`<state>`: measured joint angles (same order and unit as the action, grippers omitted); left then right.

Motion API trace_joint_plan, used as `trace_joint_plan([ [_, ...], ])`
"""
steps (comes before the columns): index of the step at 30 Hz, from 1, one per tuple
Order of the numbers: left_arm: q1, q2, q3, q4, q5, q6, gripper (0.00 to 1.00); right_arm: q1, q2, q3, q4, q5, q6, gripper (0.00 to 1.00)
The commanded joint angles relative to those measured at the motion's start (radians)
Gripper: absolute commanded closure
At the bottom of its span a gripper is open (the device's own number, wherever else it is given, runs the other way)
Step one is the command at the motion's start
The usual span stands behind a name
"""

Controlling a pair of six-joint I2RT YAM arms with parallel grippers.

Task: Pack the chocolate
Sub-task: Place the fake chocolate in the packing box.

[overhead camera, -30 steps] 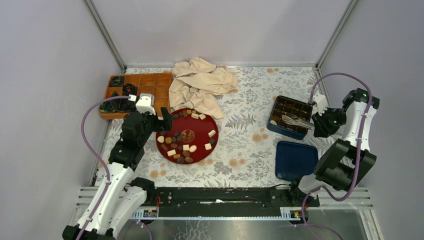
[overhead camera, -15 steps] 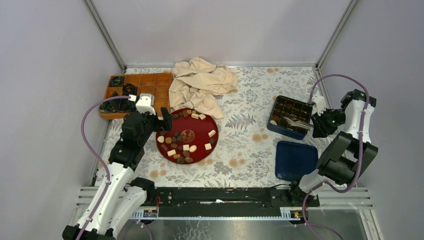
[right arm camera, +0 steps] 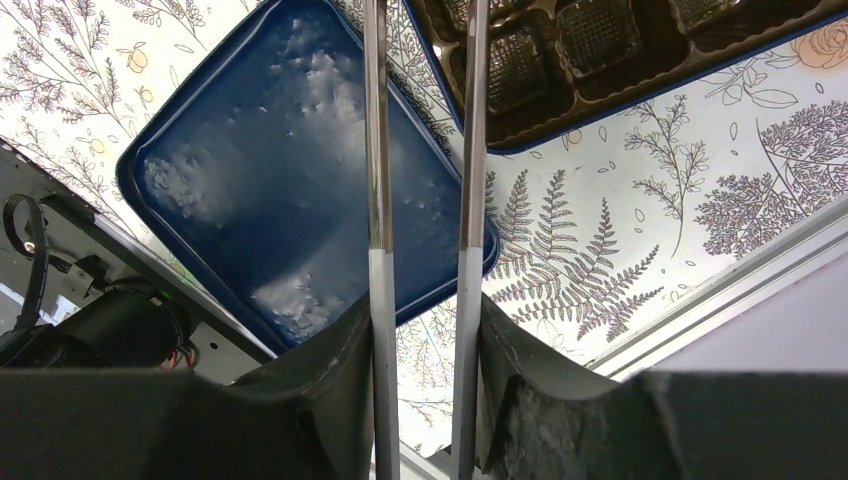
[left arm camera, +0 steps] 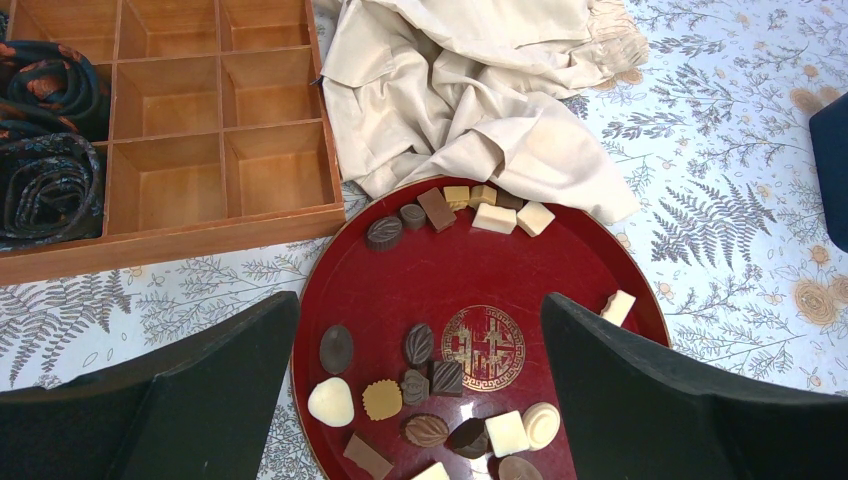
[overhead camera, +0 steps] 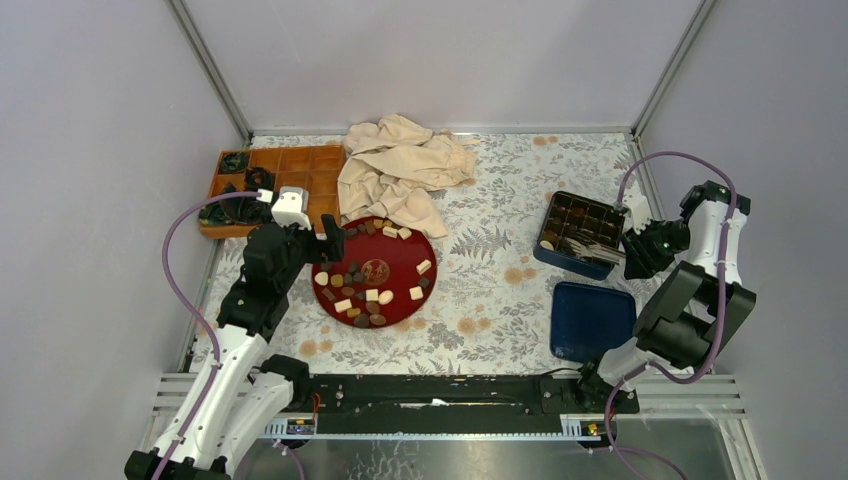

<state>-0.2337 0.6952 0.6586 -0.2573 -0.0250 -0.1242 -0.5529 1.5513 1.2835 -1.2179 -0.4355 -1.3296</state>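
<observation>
The chocolates [left arm camera: 419, 343] at the red plate's [left arm camera: 540, 250] six and twelve o'clock look light, smooth, dentable: pinch flat sides gently. Your left gripper [left arm camera: 420, 300] gapes; right gripper [right arm camera: 420, 330] pinches tongs [right arm camera: 377, 150].

Crumpled cloth [left arm camera: 470, 110] overlaps the far rim of the red plate [left arm camera: 480, 270] (wooden organizer [left arm camera: 280, 170] near its left); bare tablecloth [overhead camera: 490, 270] lies right.

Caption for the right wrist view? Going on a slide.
Right gripper gripping metal tongs, blue lid and dark compartmented box in the background.
</observation>
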Motion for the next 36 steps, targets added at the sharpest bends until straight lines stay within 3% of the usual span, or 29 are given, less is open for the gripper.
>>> trace_joint_plan([
  [1, 0.008, -0.006, -0.008, 0.052, -0.002, 0.012, 0.02, -0.005, 0.003, 0.038, -0.033, -0.024, 0.004, 0.59],
  [12, 0.008, -0.005, -0.006, 0.053, -0.001, 0.012, 0.02, -0.004, -0.019, 0.115, -0.082, -0.091, 0.009, 0.6],
  [23, 0.008, -0.005, -0.007, 0.052, 0.003, 0.011, 0.02, 0.024, -0.088, 0.156, -0.163, -0.374, -0.025, 0.61],
  [28, 0.008, -0.007, -0.008, 0.053, 0.002, 0.011, 0.02, 0.158, -0.147, 0.078, -0.072, -0.475, 0.075, 0.61],
  [36, 0.008, -0.008, -0.009, 0.054, 0.005, 0.009, 0.02, 0.534, -0.239, -0.07, 0.25, -0.465, 0.409, 0.62],
])
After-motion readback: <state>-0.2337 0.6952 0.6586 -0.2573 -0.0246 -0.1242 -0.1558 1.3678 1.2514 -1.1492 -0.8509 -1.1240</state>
